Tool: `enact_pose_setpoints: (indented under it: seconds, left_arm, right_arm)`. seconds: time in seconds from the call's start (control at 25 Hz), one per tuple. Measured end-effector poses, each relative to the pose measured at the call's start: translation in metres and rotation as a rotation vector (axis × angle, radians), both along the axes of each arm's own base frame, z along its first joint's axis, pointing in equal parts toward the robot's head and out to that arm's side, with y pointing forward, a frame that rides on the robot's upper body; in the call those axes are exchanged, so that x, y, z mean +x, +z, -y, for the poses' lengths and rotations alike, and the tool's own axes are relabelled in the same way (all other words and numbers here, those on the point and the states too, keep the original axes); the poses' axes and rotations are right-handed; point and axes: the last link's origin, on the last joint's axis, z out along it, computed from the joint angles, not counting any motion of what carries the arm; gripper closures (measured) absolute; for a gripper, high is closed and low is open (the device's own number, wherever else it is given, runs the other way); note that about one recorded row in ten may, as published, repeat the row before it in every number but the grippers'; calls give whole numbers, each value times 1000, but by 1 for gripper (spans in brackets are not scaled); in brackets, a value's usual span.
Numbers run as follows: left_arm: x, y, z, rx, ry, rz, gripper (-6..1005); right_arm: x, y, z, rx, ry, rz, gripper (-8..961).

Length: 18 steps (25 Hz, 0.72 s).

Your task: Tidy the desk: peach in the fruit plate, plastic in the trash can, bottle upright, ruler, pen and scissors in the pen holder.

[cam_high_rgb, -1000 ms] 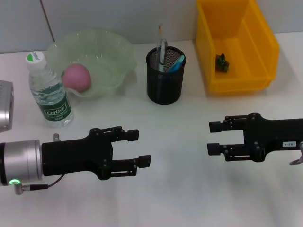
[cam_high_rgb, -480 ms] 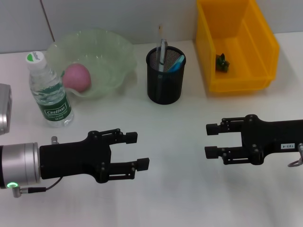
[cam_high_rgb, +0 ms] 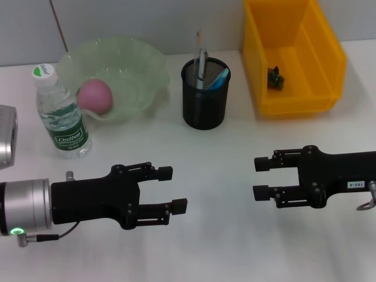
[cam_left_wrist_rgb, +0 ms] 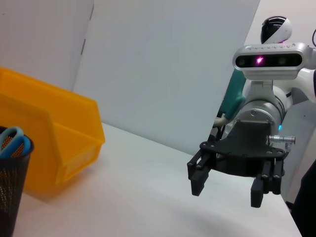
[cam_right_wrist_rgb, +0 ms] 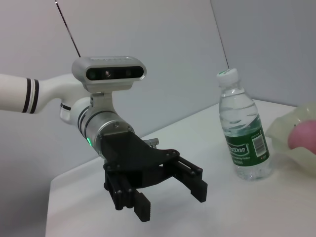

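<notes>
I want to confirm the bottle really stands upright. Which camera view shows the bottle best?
The right wrist view: the bottle appears side-on, cap up, standing on the desk. The head view shows it from above, beside the fruit plate. The left wrist view does not show it.

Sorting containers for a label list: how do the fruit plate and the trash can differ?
The fruit plate is pale green, translucent, wavy-rimmed and shallow; the trash can is opaque yellow, boxy and deep. The plate holds a pink peach; the can holds a small dark green scrap. Both stand open-topped at the desk's far side.
</notes>
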Motion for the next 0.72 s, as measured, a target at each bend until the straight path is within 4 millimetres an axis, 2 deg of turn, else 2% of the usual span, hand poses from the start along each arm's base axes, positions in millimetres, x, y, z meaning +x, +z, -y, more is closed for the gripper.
enact_pose_setpoints:
  seconds: [0.72]
  left_arm:
    - [-3, 0, 1, 9, 8, -2, 216]
  right_arm:
    - [-3, 1, 1, -12, 19, -10, 281]
